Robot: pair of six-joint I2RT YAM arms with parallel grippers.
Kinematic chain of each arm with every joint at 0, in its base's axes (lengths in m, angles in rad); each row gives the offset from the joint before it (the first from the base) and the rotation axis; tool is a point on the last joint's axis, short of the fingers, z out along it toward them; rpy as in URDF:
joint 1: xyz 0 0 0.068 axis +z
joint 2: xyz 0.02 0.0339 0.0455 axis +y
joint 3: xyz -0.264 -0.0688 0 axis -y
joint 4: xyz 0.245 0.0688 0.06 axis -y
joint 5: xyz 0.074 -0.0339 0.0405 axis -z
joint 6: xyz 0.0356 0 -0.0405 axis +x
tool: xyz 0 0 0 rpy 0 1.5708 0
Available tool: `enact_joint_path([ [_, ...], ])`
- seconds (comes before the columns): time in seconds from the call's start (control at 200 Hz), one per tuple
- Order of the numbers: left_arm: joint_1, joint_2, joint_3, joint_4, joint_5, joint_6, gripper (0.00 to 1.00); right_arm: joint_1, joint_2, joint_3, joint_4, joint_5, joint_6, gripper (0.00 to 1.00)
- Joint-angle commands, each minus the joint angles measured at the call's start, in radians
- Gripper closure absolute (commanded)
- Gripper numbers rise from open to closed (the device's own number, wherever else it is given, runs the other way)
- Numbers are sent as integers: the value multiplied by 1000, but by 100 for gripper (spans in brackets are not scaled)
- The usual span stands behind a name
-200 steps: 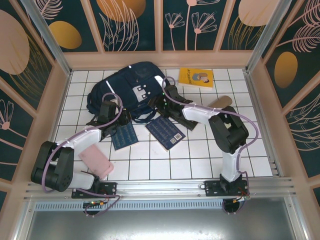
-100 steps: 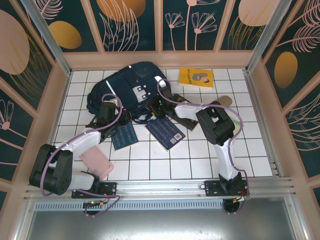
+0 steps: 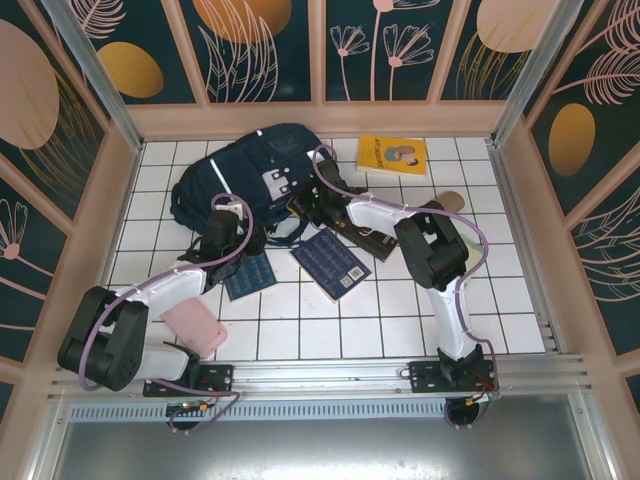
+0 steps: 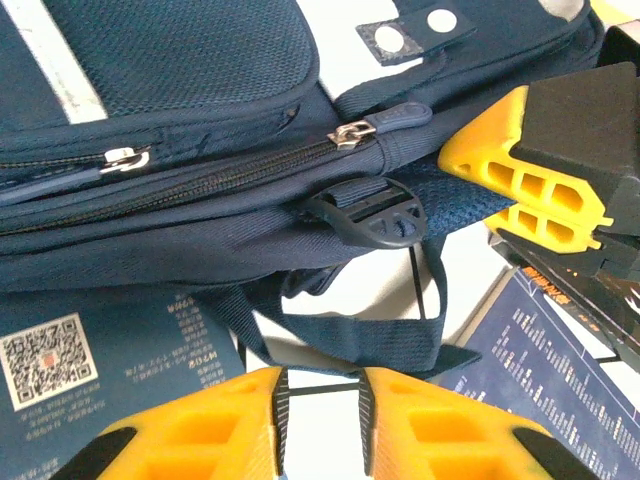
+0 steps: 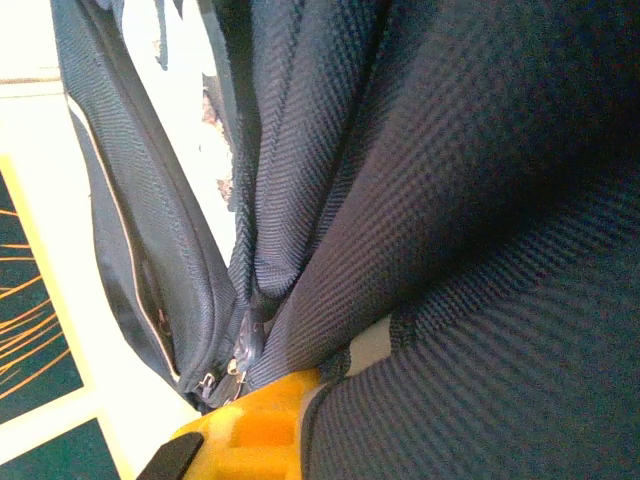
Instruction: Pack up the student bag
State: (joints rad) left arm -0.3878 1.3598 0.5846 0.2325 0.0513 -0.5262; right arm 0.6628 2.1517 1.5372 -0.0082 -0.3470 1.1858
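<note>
The navy student bag [image 3: 250, 165] lies at the back of the tiled table, its zipped side [image 4: 200, 170] facing the left wrist camera. My left gripper [image 3: 237, 238] stands open at the bag's near edge. Its narrow gap [image 4: 320, 390] is empty, and a loose strap [image 4: 400, 342] lies just past the tips. A black buckle [image 4: 375, 212] and a zipper pull [image 4: 378, 124] sit above that strap. My right gripper [image 3: 302, 207] is shut on the bag's fabric at its right side [image 4: 520, 185]. In the right wrist view, fabric [image 5: 450, 200] drapes over one yellow finger [image 5: 250, 430].
Two dark blue booklets [image 3: 248, 272] [image 3: 330, 262] lie in front of the bag. A yellow book [image 3: 393, 155] is at the back right, and a pink case [image 3: 195, 325] lies near the left arm's base. A flat black item [image 3: 372, 240] lies under the right arm.
The right gripper has swung left into the bag's right side and taken hold of fabric. The left gripper has moved right along the bag's near edge. The bag has shifted slightly.
</note>
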Motion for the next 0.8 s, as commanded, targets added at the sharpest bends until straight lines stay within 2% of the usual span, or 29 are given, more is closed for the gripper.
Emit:
enact_joint_path([
  [0.0,-8,28,-3,67,-5,44,73,0,-28,54,50,-65,33,100],
  [0.325,-9,154,38,132,-40,79,71,1,20,142,-16,-90,34,100],
  [0.55,-8,231,97,139,-72,87,66,-12,74,174,-65,-75,29,100],
  [0.79,-8,284,163,127,-106,114,62,-16,49,205,-78,-79,14,100],
])
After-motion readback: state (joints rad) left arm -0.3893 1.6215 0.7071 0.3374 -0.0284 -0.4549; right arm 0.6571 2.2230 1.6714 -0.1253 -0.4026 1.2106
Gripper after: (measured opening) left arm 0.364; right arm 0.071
